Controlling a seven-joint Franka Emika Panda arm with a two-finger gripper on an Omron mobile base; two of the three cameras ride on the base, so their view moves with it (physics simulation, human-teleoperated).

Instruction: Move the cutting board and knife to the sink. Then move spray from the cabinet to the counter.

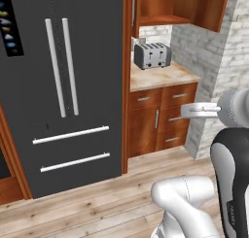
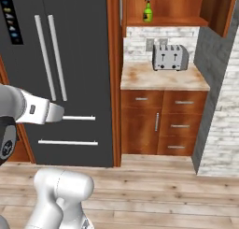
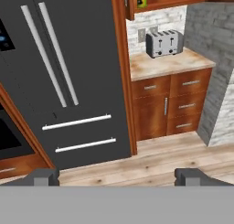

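A dark fridge [image 2: 70, 60] flanks the counter [image 2: 163, 78], bare but for a toaster [image 2: 170, 57]. The spray [image 2: 147, 12] stands on the open cabinet [image 2: 168, 8] shelf, well away from the empty, wide-spread gripper [image 3: 116, 176]. The sink steps are probably finished; the spray move remains.

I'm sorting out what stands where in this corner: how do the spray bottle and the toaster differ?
The spray is a small, slim, bright green bottle, while the toaster is a wide, boxy, silver-grey appliance. The spray stands up on the open cabinet shelf, whereas the toaster sits lower, on the counter against the wall. Both stand upright, right of the dark fridge, and the toaster is clearly the bigger.
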